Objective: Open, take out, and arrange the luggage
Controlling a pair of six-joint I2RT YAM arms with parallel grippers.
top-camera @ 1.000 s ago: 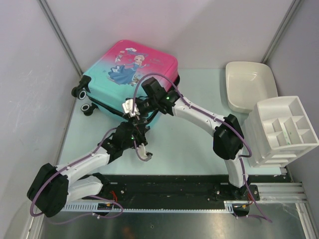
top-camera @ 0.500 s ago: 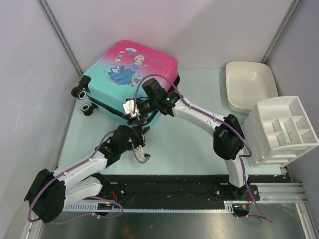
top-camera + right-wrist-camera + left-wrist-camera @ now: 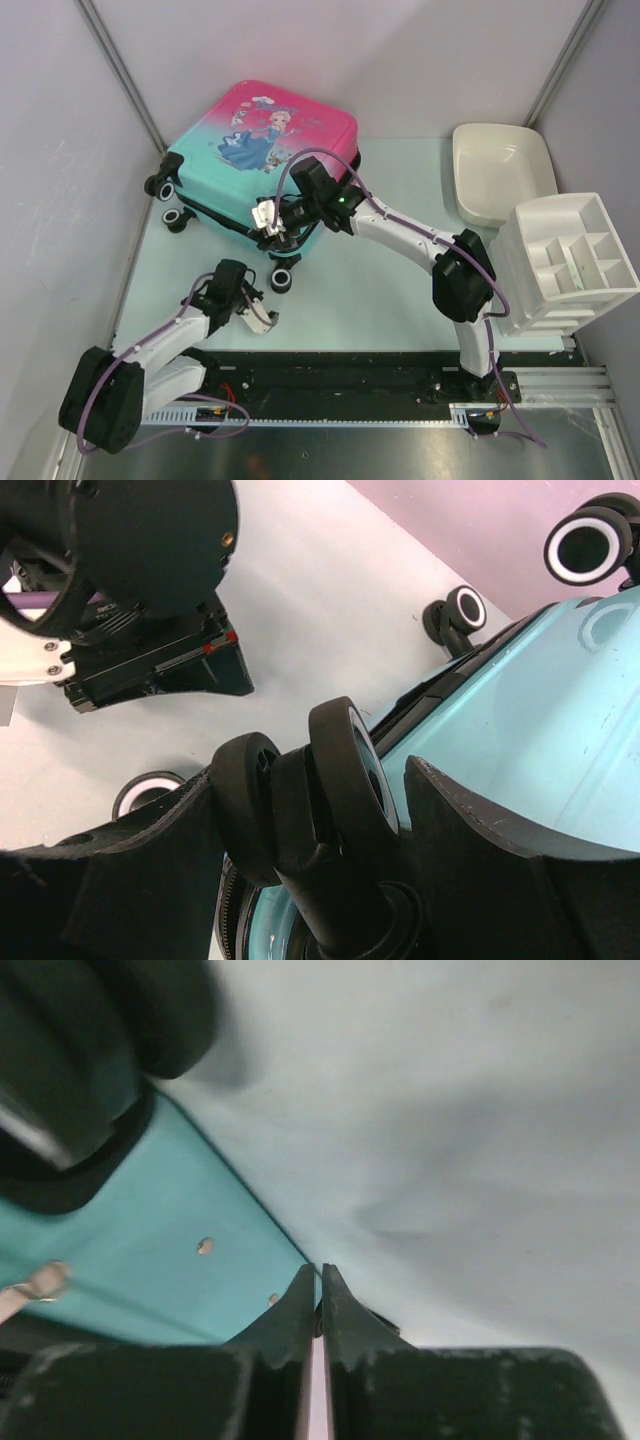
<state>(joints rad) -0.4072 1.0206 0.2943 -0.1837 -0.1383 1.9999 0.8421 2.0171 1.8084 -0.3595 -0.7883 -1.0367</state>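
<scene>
**Suitcase not opened, all steps ahead**

Starting at the left gripper: found pinched fully shut, with nothing between the fingers, low over the pale green table top, just in front of the near edge of the child's hard-shell suitcase, pink at the far end, teal at the near end, with a cartoon princess print. Not touching the suitcase, as far as visible.

Passing to the right gripper: seen with the jaws set wide around a twin black caster wheel at the near corner of the suitcase. Apparently clamped on it, with both fingers against the wheel sides.

Looking at the suitcase itself: lying flat on the table top, toward its far left, with the printed shell up. Both shells together, black zipper trim seemingly closed all round, no lining in view.

To the right of the suitcase, well apart: a white plastic tub and, nearer to the arms, a white compartment organiser.

Judged so: opening not done, nothing taken out, nothing arranged. Probably only steadying the case by its wheel. Zipper, lid and contents all left to do.
</scene>
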